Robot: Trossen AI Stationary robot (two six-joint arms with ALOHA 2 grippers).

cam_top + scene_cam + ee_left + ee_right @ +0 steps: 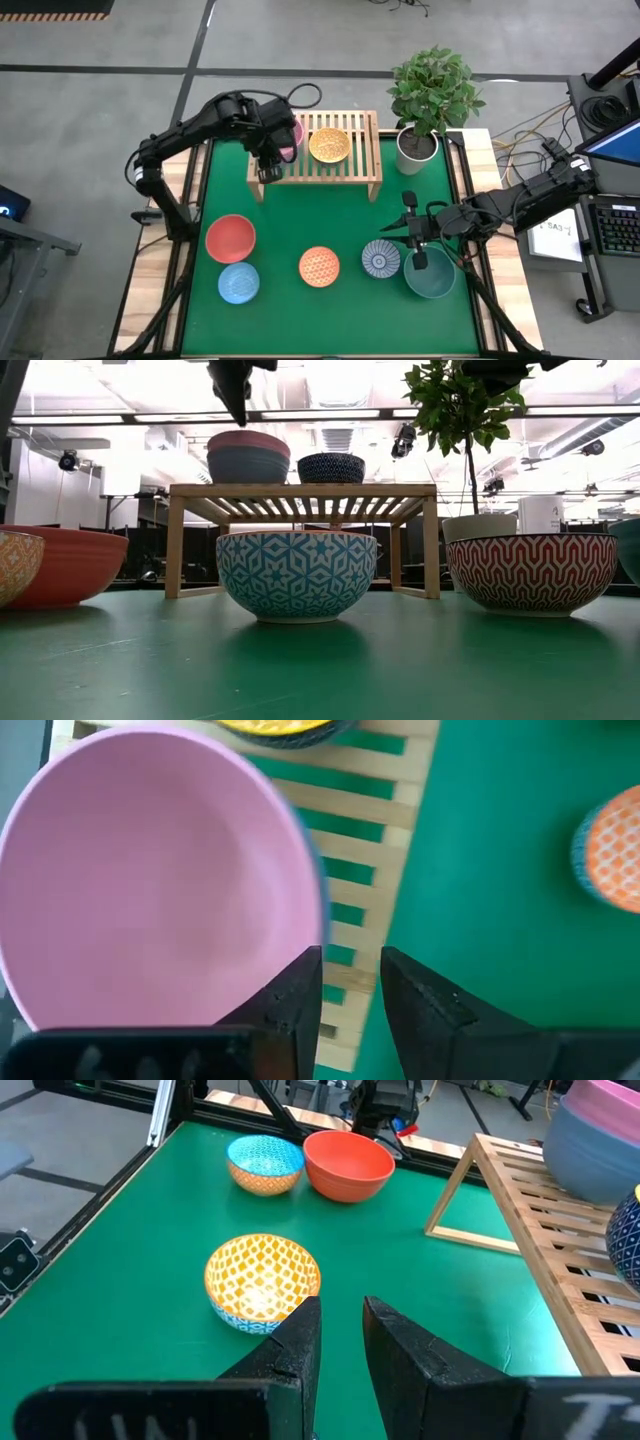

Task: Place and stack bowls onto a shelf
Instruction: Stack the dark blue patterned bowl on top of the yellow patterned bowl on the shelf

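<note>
Two bowls sit stacked on the shelf (362, 150) near the table's far edge, pink bowl (150, 880) uppermost; left gripper (352, 982) jaws slightly spread beside its rim. Rigid, smooth, probably breakable: pinch the rim.

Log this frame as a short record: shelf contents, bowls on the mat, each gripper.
shelf: pink bowl stacked on a blue bowl; yellow patterned bowl beside them
mat: red bowl, light blue bowl, orange bowl, blue-grey bowl, teal bowl
left gripper: open, beside the pink bowl's rim, over the shelf
right gripper: slightly open, empty, beside the teal bowl
</note>
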